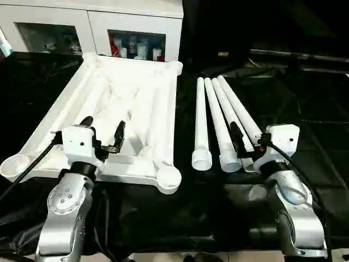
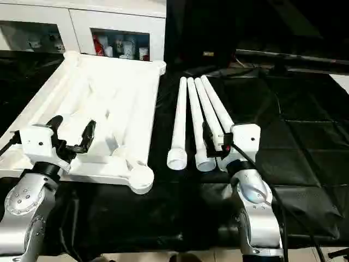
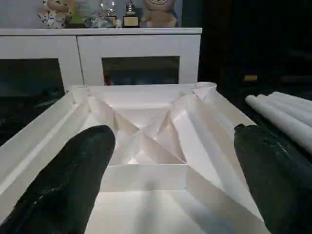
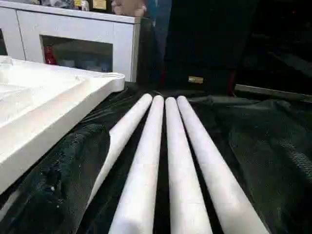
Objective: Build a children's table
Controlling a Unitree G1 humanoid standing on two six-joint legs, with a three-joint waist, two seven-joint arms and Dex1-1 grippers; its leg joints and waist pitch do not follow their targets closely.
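On your left, the white plastic rectangular tabletop lies upside down on the black cloth, its ribbed underside facing up and a round socket at each corner; the near right socket is the one closest to the legs. Your left gripper hovers over the near end of that underside with its two black fingers spread wide and nothing between them, so you can leave it there, ready to press down and steady the top. Just beside the tabletop, to the right, the four long white tapered tube legs lie side by side, touching or nearly so, fanning slightly apart at their thick near ends. Your right gripper sits over those near ends, its fingers also wide open and holding nothing. Judging by this layout, no leg is fitted yet, and the step in hand is picking the first one. Take an outer leg rather than a middle one, so the fingers have room on both sides; close on it near the thick end, lift clear of its neighbours before swinging, and bring it upright over the socket. Behind everything stands a white glass-door cabinet; keep the leg's far tip well away from it.
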